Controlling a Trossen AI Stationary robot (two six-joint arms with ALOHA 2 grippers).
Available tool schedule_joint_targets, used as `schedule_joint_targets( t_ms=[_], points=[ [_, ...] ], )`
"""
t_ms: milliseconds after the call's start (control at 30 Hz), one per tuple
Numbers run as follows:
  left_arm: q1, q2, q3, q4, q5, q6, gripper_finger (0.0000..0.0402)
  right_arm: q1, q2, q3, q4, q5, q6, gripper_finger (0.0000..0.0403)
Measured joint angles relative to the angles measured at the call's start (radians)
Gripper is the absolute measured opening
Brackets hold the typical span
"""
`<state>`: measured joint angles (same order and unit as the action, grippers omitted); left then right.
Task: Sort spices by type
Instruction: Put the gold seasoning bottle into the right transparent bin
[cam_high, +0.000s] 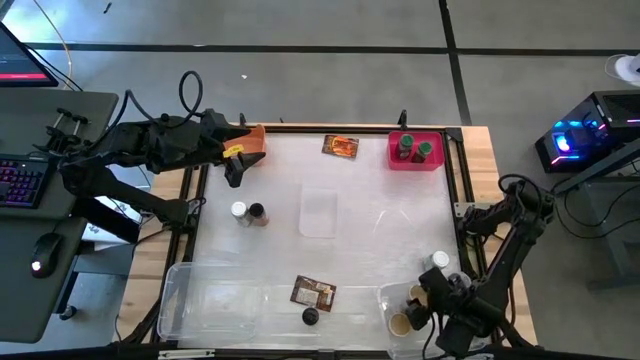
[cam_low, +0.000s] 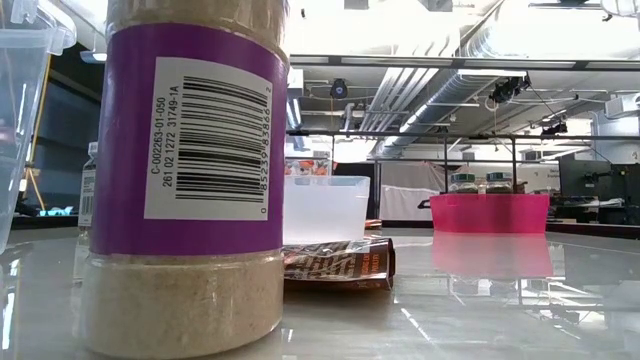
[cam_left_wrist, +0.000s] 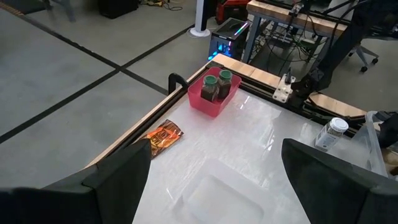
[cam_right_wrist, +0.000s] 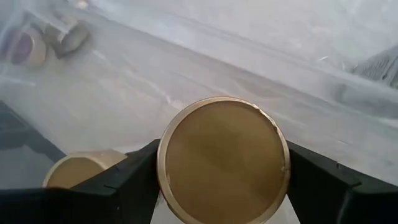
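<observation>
right gripper (cam_right_wrist: 221, 180) clamps tan-lidded jar (cam_right_wrist: 222, 160), lower right of high view, upright in clear tray (cam_high: 385, 298) | jar body hidden | left gripper (cam_high: 235, 158) released, upper left

The purple-labelled jar (cam_low: 190, 180) is cut off by the low view's top edge, lid unseen.

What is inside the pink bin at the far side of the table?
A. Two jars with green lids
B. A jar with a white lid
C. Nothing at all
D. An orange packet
A: the pink bin holds two jars with green lids standing side by side, seen in both the high view and the left wrist view; the orange packet lies on the table outside it.
</observation>
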<state>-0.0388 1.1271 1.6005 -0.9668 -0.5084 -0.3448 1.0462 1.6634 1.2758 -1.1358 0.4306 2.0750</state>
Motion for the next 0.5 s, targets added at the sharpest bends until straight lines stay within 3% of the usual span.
schedule_joint_targets(
  t_ms=[167, 500],
  points=[
    [0.0, 0.0, 0.0, 0.0, 0.0, 0.0, 0.0346, 0.001, 0.0, 0.0, -0.001, 0.074, -0.007, 0.0287],
    [0.0, 0.0, 0.0, 0.0, 0.0, 0.008, 0.0346, -0.006, 0.0, -0.01, -0.065, -0.02, -0.06, 0.0287]
  ],
)
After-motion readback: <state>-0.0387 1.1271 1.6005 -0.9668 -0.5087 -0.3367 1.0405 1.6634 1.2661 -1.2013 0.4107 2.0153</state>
